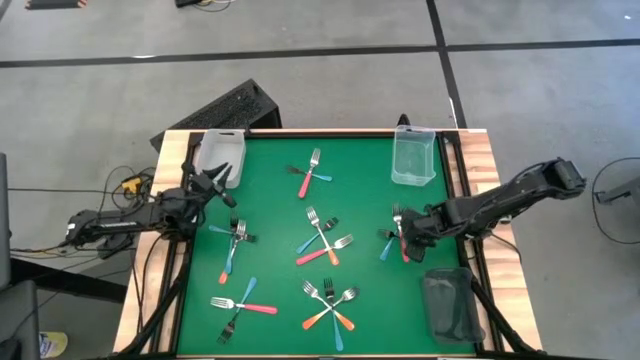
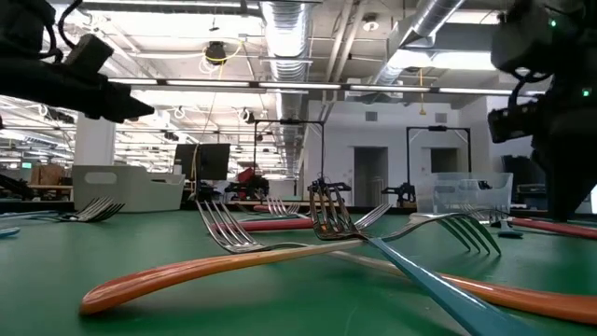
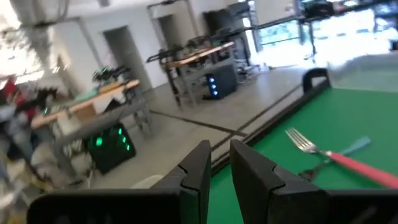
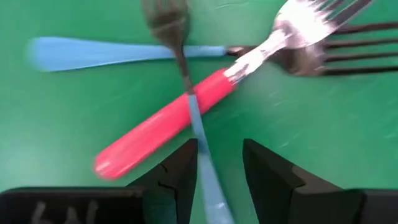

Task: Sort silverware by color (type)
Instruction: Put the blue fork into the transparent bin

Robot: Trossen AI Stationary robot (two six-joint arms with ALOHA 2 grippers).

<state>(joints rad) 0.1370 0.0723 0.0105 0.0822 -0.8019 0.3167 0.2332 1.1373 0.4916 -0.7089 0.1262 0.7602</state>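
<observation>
Right gripper [image 4: 216, 163]: its fingers [image 4: 179, 171] stand apart, straddling the handle of a blue fork [image 4: 202, 149] that runs up between them; whether they press on it cannot be told. That fork lies over a red fork [image 4: 168, 121], whose tines point toward the far corner, and a second blue fork [image 4: 112, 53] lies crosswise beyond both. In the high view this gripper [image 1: 408, 232] sits low over the same little heap [image 1: 396, 240] near the right edge of the green desk [image 1: 280, 215], between a clear bin [image 1: 413, 158] at the far right corner and a dark bin [image 1: 449, 305] at the near right corner.

Left gripper [image 3: 219, 163]: fingers [image 3: 198, 165] nearly together with a narrow gap, holding nothing, raised above the desk's left edge. A red fork [image 3: 348, 163] crossing a blue one shows ahead of it. In the high view the gripper [image 1: 216, 185] hangs just beside a second clear bin [image 1: 218, 158] at the far left corner.

Remaining forks lie in crossed heaps on the desk: a red-and-blue pair [image 1: 313, 174] at the far centre, a three-fork heap [image 1: 322, 238] in the middle, a heap of one orange and two blue forks [image 1: 233, 248] at the left, a red-and-blue pair [image 1: 240, 303] at the near left, and a heap with orange handles [image 1: 330, 306] at the near centre. The low view looks level across this last heap [image 2: 317, 252].
</observation>
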